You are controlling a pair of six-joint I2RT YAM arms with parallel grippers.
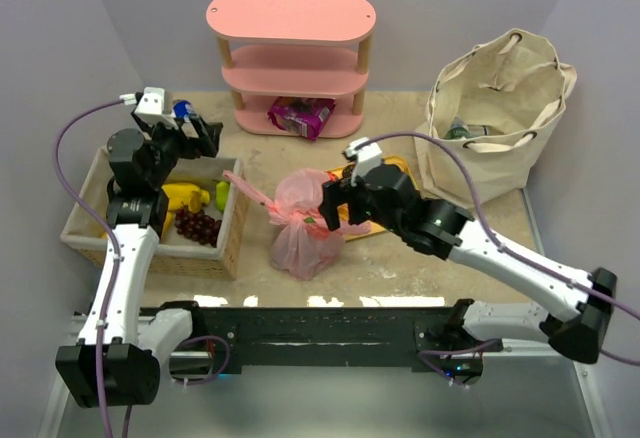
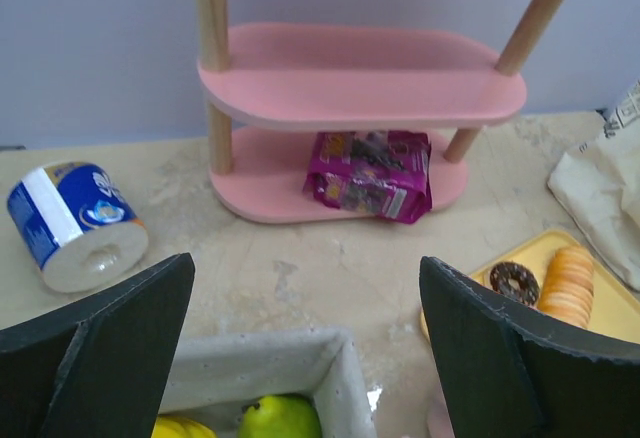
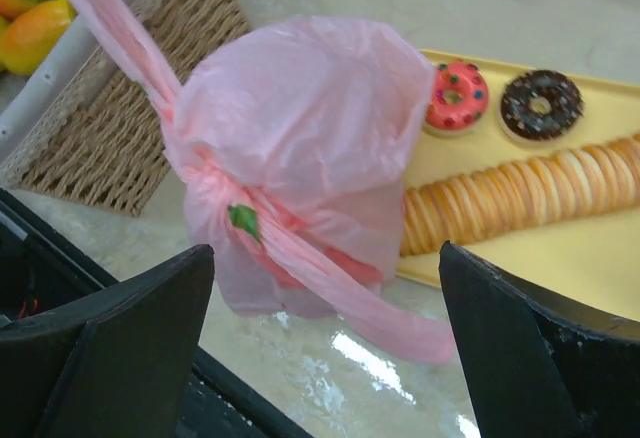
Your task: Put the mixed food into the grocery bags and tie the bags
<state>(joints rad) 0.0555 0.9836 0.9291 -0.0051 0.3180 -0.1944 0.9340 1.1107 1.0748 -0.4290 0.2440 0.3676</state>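
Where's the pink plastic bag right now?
In the top view, the pink plastic bag sits knotted near the table's middle, between the woven basket on the left and the yellow snack tray on the right.

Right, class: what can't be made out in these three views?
- Pink plastic bag contents: right wrist view, crinkled film blurs them.
- Canvas bag contents: top view, its walls hide most.
- Basket fruit: left wrist view, bottom edge cuts it.
- Purple packet print: left wrist view, too small.

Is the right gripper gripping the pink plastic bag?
No, the right gripper stands wide open, neither finger touching the knotted pink plastic bag.
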